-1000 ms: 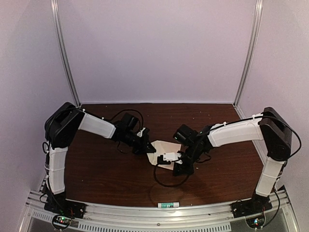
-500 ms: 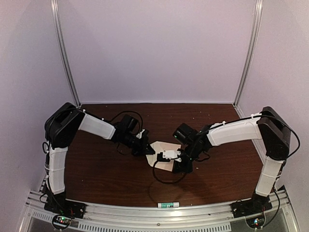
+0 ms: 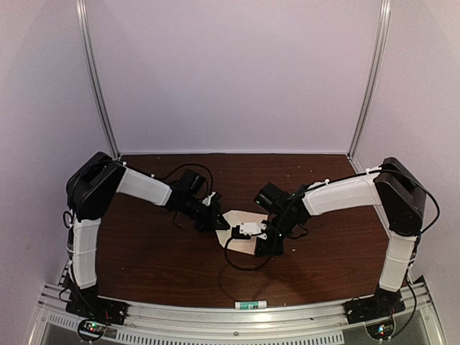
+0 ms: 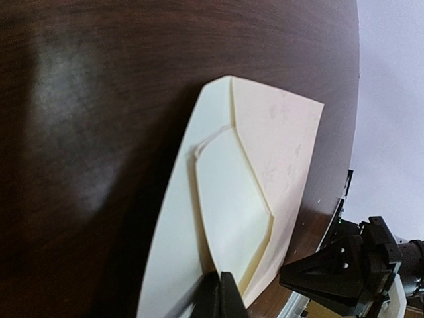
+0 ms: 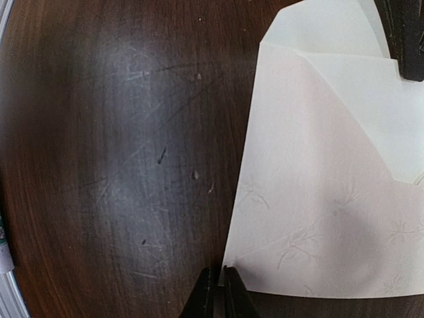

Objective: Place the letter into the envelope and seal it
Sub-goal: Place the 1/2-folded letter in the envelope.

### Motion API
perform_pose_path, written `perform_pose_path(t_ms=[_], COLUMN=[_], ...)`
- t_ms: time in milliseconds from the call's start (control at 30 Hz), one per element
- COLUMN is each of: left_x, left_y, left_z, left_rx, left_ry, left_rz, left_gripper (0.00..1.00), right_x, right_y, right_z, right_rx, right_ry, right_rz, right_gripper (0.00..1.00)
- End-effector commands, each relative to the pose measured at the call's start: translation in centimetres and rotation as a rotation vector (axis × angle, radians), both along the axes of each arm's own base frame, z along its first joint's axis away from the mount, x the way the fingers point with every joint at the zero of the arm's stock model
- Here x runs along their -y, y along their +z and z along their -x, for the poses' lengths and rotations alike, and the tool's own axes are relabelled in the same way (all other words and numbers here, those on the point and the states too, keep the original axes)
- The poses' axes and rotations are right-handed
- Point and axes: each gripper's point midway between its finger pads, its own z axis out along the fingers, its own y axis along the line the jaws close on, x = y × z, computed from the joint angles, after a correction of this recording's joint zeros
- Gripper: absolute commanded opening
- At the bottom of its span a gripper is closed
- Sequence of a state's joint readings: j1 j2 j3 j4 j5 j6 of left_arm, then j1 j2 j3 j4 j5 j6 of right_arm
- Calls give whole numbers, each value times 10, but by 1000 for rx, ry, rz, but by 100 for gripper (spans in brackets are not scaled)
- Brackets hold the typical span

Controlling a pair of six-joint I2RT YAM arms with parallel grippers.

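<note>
Pale lilac walls (image 3: pixel 230 72), dark brown scratched worktop (image 3: pixel 158 251), nothing else in play near the middle. Left claw (image 4: pixel 222 295) is closed, fingers together over the middle of the envelope's mouth, as its own wrist view shows. The envelope sits mid-worktop, well apart from every edge, spanning the gap between the two claws. In the left wrist view its left side looks raised off the surface, with a dark shadow under it. Look of it: cream-tan paper, one face carrying faint branch-like prints, and a paler pointed panel set into that face with one corner curling up. I read that panel as paper showing in the envelope's mouth, with the flap still open; I can't rule out that part of the pale area is the letter. Right claw (image 5: pixel 222 288) is also closed, tips pinching the corner of the printed face. Progress, judged: no loose letter sheet shows anywhere on the worktop, so insertion is probably done, though the pictures don't show inside the pocket. What's left looks like the seal: flap down flush and pressed along its edges. The paper is thin and bends under a two-point hold, so expect it to buckle rather than slide if the claws pull against each other.
</note>
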State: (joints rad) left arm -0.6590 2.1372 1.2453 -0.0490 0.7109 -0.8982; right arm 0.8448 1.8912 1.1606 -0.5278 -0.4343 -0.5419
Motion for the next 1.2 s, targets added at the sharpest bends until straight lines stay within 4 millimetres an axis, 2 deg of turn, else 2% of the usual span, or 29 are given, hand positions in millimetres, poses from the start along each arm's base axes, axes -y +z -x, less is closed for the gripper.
perform_pose_path(t_ms=[0, 100, 400, 733, 1000, 1167], left_x=[-2, -10, -13, -10, 7, 10], left_y=[16, 15, 15, 7, 8, 6], left_z=[-3, -11, -28, -20, -14, -17], left_rx=[42, 45, 45, -17, -27, -22], left_ry=[-47, -31, -67, -98, -134, -141], left_rz=[1, -5, 1, 10, 44, 54], left_gripper=[0, 0, 0, 0, 0, 0], right_x=[25, 29, 32, 31, 34, 35], right_y=[-34, -36, -37, -39, -43, -38], right_z=[7, 13, 17, 16, 17, 17], right_rx=[-62, -82, -96, -92, -99, -99], right_ry=[-29, -16, -8, -8, -6, -8], right_rz=[118, 128, 136, 139, 152, 151], right_gripper=[8, 8, 8, 9, 9, 9])
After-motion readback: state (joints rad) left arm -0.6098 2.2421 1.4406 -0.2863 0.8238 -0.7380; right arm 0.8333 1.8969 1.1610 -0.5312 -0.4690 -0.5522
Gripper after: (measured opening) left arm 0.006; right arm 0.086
